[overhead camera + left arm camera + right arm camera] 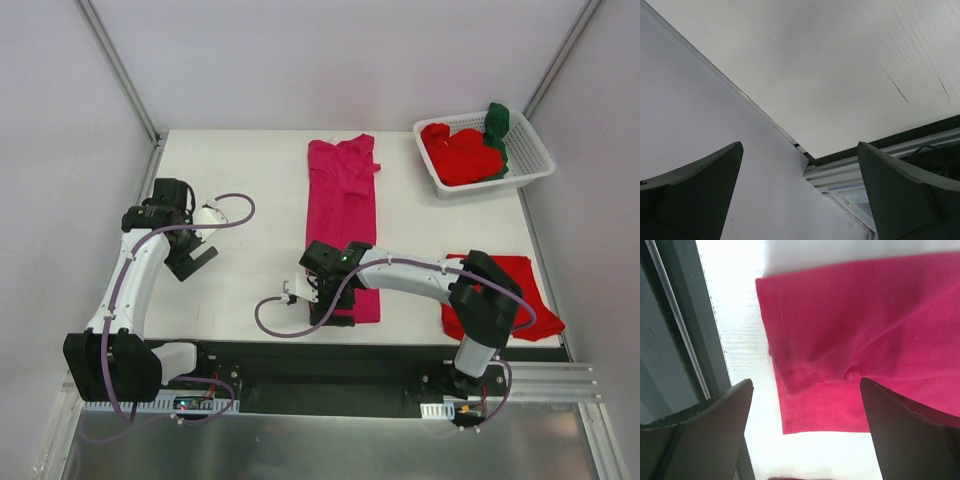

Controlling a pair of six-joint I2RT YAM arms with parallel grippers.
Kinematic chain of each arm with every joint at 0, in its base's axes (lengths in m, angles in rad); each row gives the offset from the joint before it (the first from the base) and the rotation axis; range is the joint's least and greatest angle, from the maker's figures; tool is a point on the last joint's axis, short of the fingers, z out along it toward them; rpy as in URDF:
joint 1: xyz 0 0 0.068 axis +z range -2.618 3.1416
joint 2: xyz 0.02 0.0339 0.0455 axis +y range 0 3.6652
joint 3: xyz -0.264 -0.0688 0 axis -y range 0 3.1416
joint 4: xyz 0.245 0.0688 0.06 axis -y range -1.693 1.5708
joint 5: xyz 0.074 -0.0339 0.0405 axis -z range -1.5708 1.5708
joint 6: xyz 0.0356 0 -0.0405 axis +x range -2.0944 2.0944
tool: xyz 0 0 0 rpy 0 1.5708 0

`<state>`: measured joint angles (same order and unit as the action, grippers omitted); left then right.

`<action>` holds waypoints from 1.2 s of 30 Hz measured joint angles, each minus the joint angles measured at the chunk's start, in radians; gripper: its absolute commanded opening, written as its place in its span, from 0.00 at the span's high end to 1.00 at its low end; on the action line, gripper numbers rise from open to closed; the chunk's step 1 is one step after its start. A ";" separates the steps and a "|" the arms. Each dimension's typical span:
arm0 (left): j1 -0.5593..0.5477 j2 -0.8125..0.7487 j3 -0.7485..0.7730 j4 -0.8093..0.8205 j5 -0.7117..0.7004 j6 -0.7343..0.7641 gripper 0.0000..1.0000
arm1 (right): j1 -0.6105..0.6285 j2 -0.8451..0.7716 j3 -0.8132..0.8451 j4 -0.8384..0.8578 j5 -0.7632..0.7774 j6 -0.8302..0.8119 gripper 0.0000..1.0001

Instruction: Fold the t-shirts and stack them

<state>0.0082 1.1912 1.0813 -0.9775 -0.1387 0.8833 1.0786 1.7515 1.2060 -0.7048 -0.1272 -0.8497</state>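
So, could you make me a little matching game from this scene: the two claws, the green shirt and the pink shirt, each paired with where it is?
Things:
1. left claw
2. green shirt
3. right claw
4. pink shirt

Places:
A. in the basket
B. over the pink shirt's near end
C. laid long down the middle of the table
D. over bare table, on the left

Pairs: 1-D, 2-A, 3-B, 4-C
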 measured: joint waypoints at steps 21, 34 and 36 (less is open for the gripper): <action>0.000 0.000 0.000 0.000 0.000 0.000 0.01 | 0.032 -0.010 -0.076 0.042 0.043 0.011 0.09; 0.000 0.000 0.001 0.000 0.000 0.000 0.01 | 0.024 0.027 -0.067 0.077 0.085 0.003 0.11; 0.000 0.000 0.001 0.000 0.000 0.000 0.01 | 0.023 0.034 -0.068 0.086 0.087 0.003 0.11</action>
<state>0.0082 1.1912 1.0824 -0.9775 -0.1390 0.8829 1.1019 1.7855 1.1385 -0.6189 -0.0399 -0.8467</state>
